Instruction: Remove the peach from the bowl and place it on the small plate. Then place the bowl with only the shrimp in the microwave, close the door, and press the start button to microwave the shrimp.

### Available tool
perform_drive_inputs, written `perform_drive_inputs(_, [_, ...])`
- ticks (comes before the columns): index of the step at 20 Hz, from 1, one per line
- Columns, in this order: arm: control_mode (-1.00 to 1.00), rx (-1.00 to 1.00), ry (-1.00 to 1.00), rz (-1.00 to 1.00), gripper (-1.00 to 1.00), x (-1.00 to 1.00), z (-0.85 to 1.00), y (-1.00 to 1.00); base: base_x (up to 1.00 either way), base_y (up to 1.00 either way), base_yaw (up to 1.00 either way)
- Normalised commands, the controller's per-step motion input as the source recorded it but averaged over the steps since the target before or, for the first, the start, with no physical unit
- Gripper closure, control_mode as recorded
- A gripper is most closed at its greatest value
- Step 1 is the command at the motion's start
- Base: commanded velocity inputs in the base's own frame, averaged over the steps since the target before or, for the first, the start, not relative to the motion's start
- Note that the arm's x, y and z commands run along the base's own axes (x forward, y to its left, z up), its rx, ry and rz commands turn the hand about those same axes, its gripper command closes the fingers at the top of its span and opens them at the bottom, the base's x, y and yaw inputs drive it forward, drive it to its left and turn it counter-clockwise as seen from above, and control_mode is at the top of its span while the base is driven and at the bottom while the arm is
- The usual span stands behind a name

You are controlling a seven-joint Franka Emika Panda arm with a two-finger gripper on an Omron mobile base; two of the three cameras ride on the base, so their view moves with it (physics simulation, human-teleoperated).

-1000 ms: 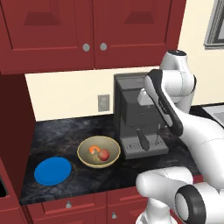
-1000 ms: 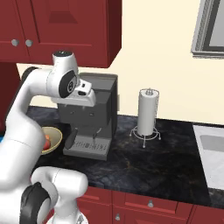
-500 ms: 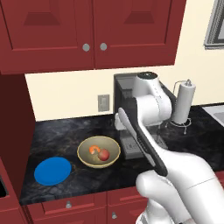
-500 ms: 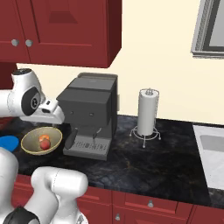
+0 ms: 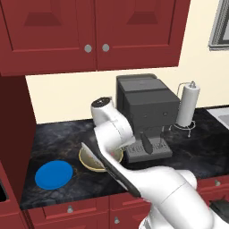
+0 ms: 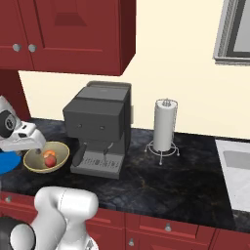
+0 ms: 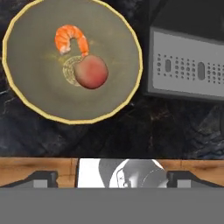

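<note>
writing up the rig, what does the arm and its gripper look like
The arm is glossy white with rounded, tube-like links and dark grey joint caps and bands. No loose cables show. In the hand view the gripper has two small dark grey finger tips, blocky and flat-topped.

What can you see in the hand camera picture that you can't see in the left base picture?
The hand view alone shows the food: the curled shrimp and the round peach touching it, both lying in the bowl. The left base view alone shows the blue small plate on the counter left of the bowl, the paper towel roll and the red cabinets; there the arm covers the bowl's middle. Both share the bowl and the grey coffee machine beside it.
</note>
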Motion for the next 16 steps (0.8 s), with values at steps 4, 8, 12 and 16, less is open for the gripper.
perform_drive_inputs(4, [-1.00, -0.21, 0.16, 0.00, -1.00, 0.38, -0.61, 0.40, 0.00, 0.00, 0.00])
perform_drive_inputs(8, [-1.00, -0.06, 0.09, 0.00, -1.00, 0.54, -0.37, 0.04, 0.00, 0.00, 0.00])
perform_drive_inputs(12, [-1.00, 0.00, 0.05, 0.00, -1.00, 0.60, -0.32, 0.00, 0.00, 0.00, 0.00])
perform_drive_inputs(16, [-1.00, 0.03, -0.03, 0.01, -1.00, 0.43, -0.43, 0.00, 0.00, 0.00, 0.00])
